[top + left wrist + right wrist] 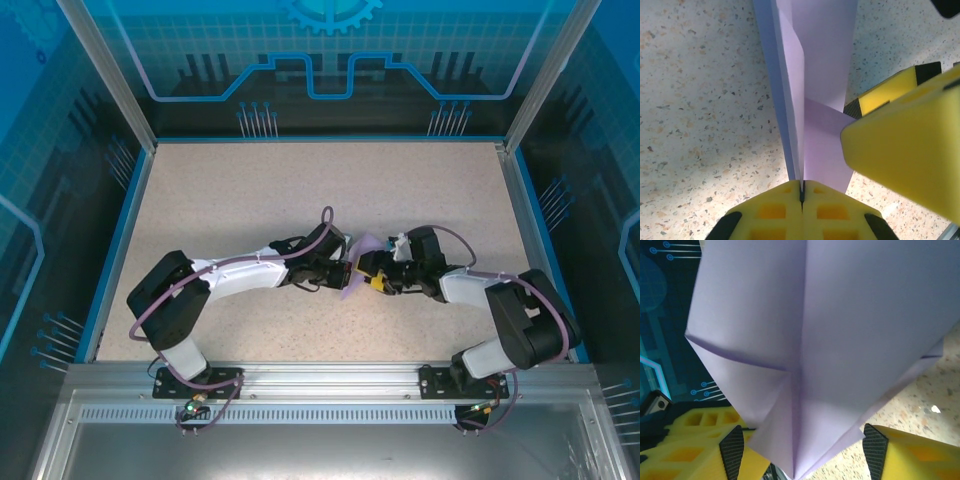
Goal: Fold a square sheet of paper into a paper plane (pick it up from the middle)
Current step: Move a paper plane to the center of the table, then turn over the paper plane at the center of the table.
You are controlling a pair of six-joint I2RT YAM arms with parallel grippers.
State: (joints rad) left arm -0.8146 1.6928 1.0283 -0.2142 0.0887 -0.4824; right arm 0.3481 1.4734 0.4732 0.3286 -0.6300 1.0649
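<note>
The two arms meet near the middle of the speckled beige table (300, 190), and the pale lilac sheet of paper (366, 245), already partly folded, sits between their tips. In the overhead view only small slivers of lilac show around the black wrists, with the left gripper (345, 268) and the right gripper (372, 272) almost nose to nose.

From the left wrist, the left gripper (801, 186) has its yellow fingers pressed together on the lower end of the sheet (815, 60), pinching several layers at a fold. The paper runs away from it as a narrow, edge-on strip above the table, with one flap turned out to the right. That flap reaches one of the right gripper's yellow fingers (910, 150) (whether it is touching or merely just beside cannot be told).

From the right wrist, the right gripper (802, 447) stands wide, its two black-tipped yellow fingers well apart on either side of the sheet's pointed lower end. The sheet (840, 315) shows a centre crease and slanted folds running toward that point. It is lifted clear of the table (930, 405), with the blue patterned wall (665, 315) behind it.
</note>
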